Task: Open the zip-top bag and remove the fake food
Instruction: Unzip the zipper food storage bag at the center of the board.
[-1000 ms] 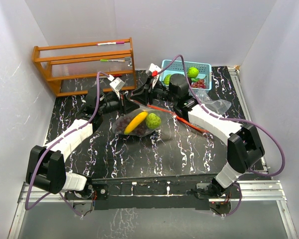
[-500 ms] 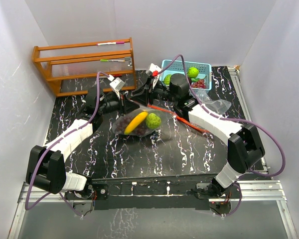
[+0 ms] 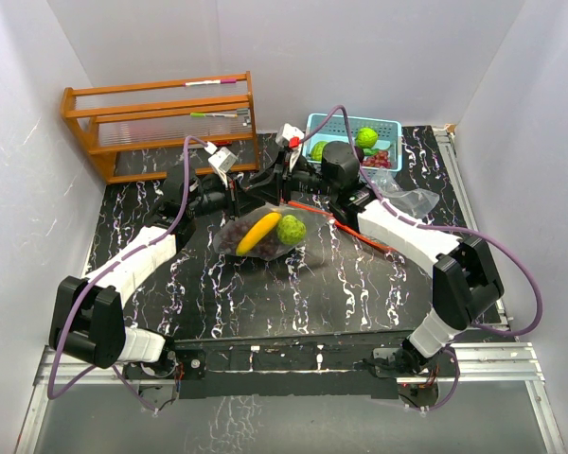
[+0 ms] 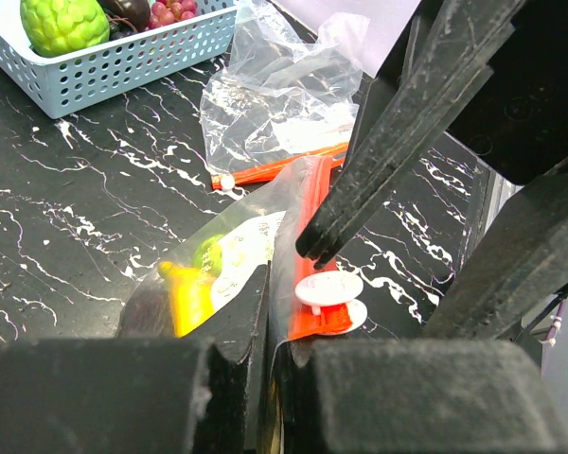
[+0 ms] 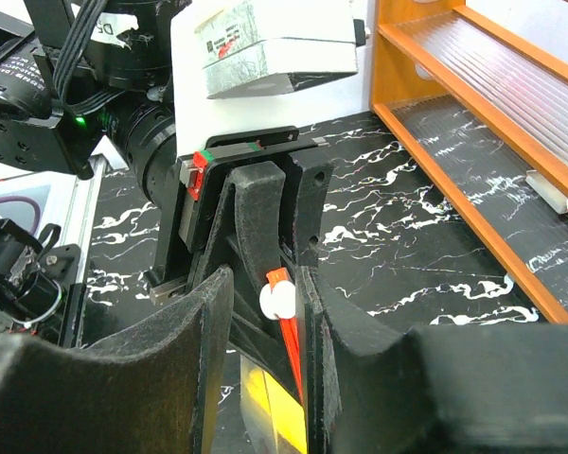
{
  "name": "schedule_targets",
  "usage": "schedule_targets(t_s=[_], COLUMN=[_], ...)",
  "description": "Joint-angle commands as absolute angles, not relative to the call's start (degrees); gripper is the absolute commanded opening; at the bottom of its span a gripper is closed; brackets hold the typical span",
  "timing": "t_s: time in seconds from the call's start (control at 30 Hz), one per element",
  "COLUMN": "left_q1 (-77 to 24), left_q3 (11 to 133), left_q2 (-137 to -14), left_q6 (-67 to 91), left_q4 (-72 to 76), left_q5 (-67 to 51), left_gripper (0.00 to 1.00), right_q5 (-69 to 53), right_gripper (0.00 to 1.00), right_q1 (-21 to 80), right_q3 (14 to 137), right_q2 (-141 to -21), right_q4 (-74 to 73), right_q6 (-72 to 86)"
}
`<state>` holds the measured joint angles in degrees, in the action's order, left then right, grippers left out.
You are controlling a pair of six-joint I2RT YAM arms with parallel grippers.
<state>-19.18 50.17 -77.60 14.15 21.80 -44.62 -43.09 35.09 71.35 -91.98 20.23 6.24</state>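
Your clear zip-top bag point(image 3: 265, 238), holding a yellow banana point(image 3: 258, 232) and a bumpy lime-green ball point(image 3: 291, 228), hangs mid-frame above the black marbled surface point(image 3: 293, 293), its red zipper strip point(image 3: 312, 210) running toward lower right. Left gripper point(image 4: 273, 293) pinches its edge; right gripper point(image 5: 265, 288) is part open at the white slider point(image 5: 277, 301).

The right gripper point(image 5: 265, 284) has its two black padded fingers on both sides of a small white round slider point(image 5: 277, 301) that sits on a red zip strip point(image 5: 292, 355). Lower down, a yellow plastic piece point(image 5: 275, 416) shows inside a clear plastic bag point(image 5: 251, 383). The left gripper point(image 5: 282, 203) faces it from the opposite side. At the right, an orange wooden rack point(image 5: 473, 113) stands on the black marbled table point(image 5: 398, 255).
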Motion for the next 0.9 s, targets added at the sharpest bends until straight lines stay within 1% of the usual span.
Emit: schedule_targets(t_s=[0.0, 0.33, 0.47, 0.57, 0.8, 0.87], left_q1=[-19.09, -19.08, -19.12, -19.07, -19.08, -19.07], left_q3=[52.77, 52.84, 52.74, 52.66, 52.59, 52.65], left_q2=[-76.46, -76.14, -75.86, -75.57, -75.59, -75.78], left_q6=[14.55, 14.45, 14.42, 14.43, 14.50, 14.59], left_q4=[23.21, 23.12, 23.12, 23.12, 23.31, 23.42], left_q5=[-46.31, -46.44, -46.46, -46.45, -46.82, -47.04], left_gripper=[0.00, 0.00, 0.00, 0.00, 0.00, 0.00], right_q5=[-43.24, -40.58, -39.15, -38.33, -39.11, -39.62], right_gripper=[0.35, 0.34, 0.25, 0.22, 0.11, 0.11], right_q1=[35.29, 35.29, 35.31, 35.31, 35.33, 35.25], right_q3=[70.53, 71.60, 72.25, 72.79, 74.30, 74.68], right_q2=[-91.56, -92.97, -93.41, -93.75, -94.51, -94.67], right_q4=[23.60, 22.47, 22.29, 22.06, 22.46, 22.82], right_q6=[6.54, 5.37, 5.35, 5.10, 5.01, 5.08])
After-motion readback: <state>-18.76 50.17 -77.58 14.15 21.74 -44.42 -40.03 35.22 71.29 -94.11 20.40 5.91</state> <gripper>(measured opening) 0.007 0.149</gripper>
